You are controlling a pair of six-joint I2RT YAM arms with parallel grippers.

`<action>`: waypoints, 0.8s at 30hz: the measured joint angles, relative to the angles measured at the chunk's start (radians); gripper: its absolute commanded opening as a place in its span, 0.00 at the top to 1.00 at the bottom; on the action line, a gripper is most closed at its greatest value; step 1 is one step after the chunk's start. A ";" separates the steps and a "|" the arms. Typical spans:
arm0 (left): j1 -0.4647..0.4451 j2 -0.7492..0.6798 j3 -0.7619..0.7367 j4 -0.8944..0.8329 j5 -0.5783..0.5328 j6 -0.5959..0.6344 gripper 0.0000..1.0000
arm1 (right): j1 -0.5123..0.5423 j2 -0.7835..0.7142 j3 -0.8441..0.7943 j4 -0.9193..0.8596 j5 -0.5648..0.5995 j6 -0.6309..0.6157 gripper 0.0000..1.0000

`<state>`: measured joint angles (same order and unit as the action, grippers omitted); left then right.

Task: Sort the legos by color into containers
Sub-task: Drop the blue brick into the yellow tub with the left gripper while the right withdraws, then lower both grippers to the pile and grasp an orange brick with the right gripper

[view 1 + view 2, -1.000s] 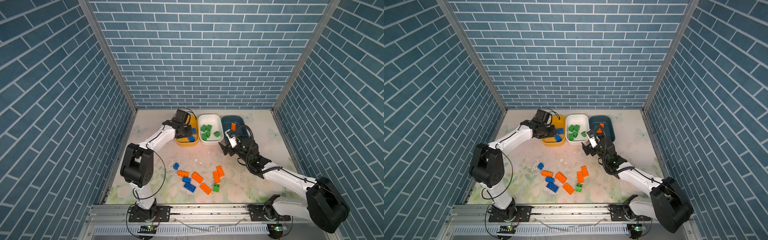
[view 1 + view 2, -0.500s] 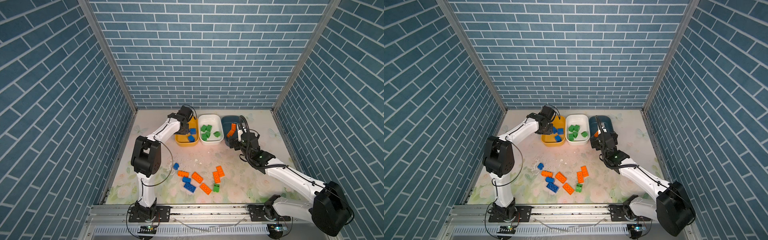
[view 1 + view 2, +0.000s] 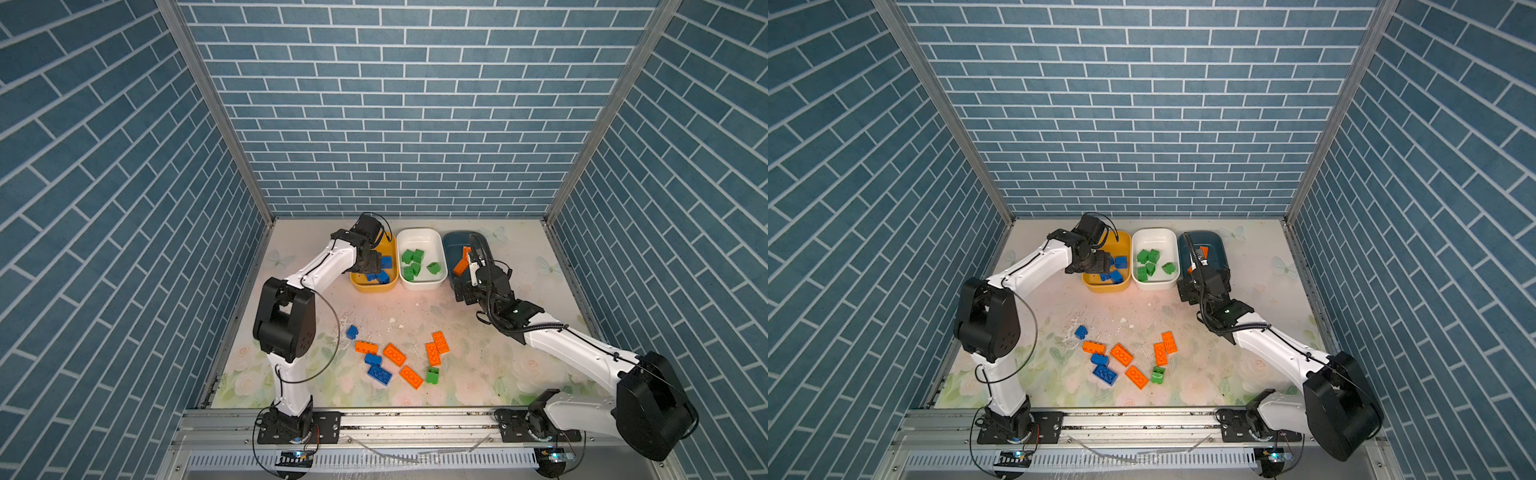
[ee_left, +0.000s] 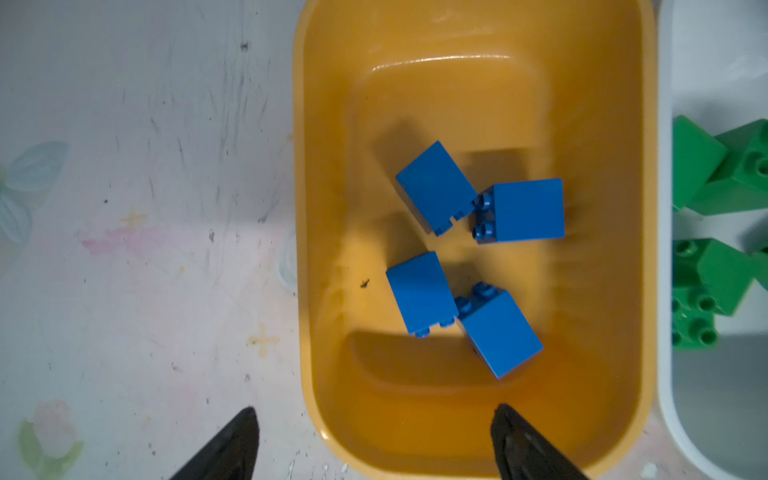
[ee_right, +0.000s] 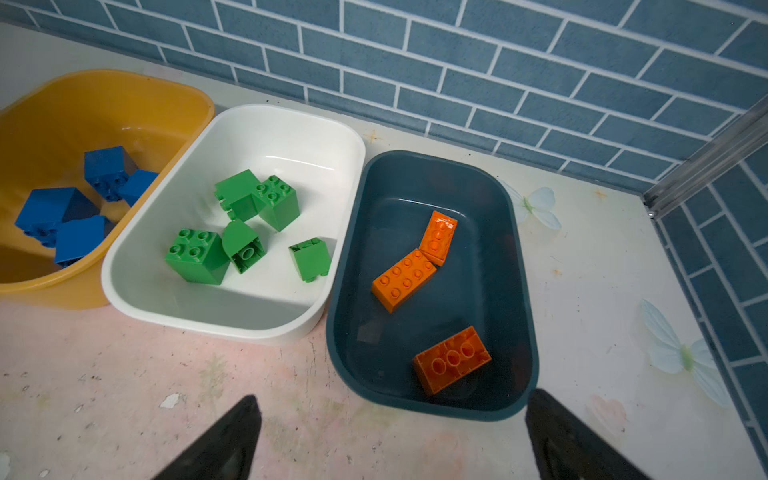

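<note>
Right wrist view: three orange legos (image 5: 405, 278) in teal tub (image 5: 505, 291); both top views mostly hide them. Left gripper (image 4: 375, 407), right gripper (image 5: 392, 397): jaws spread, empty.

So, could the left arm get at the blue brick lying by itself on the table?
Probably yes. The left pincer is open and empty above the yellow tub, and the blue brick lies on that arm's side, with nothing on top of it.
</note>
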<state>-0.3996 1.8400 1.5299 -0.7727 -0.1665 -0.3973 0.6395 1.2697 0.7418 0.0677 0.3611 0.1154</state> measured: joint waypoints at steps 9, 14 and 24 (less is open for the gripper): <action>-0.037 -0.257 -0.276 -0.020 0.036 -0.210 0.01 | 0.000 0.045 0.000 0.026 -0.044 0.000 0.01; -0.084 -0.372 -0.444 -0.026 0.093 -0.364 0.01 | 0.000 0.058 0.000 0.050 -0.106 -0.019 0.01; -0.105 -0.599 -0.672 -0.044 0.163 -0.546 0.01 | 0.050 0.117 0.003 -0.021 -0.525 -0.195 0.04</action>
<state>-0.5045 1.2407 0.8577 -0.8169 -0.0032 -0.9432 0.6891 1.3869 0.7444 0.0467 -0.1638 -0.0799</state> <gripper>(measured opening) 0.994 0.981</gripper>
